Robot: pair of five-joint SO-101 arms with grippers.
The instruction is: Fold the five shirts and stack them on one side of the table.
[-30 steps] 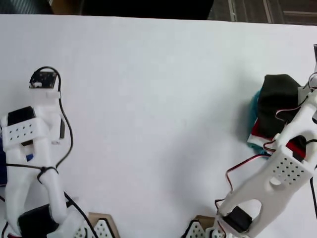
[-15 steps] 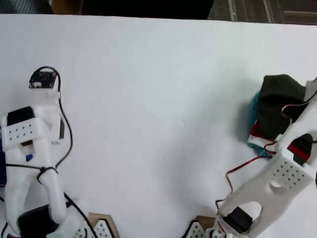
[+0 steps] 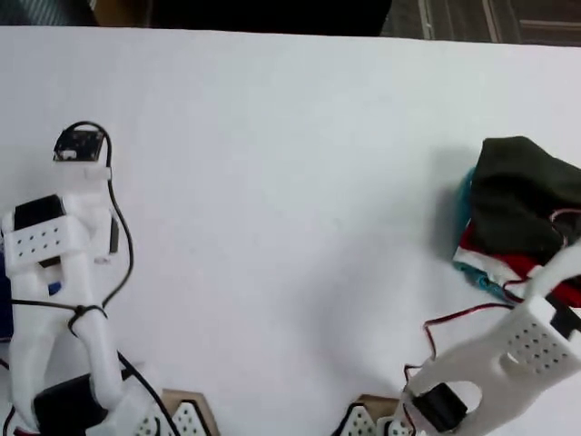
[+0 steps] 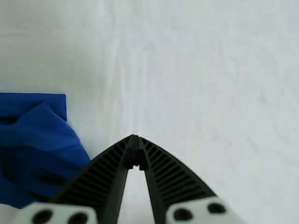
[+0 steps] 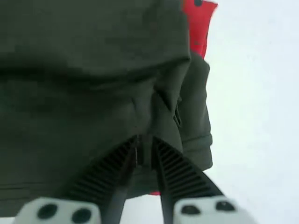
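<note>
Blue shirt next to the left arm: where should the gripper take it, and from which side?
Probably the bunched fold of the blue shirt nearest the left gripper, coming in from the bare table side. That edge looks rumpled and raised, so a finger could slip under it; the far part lies flat with a straight edge.

A white tabletop (image 3: 290, 182) spans the scene, with a small brown wooden block (image 3: 198, 397) at its near edge left of the middle, a second block (image 3: 370, 400) right of it, and a dark strip (image 3: 272, 14) beyond its far edge.
</note>
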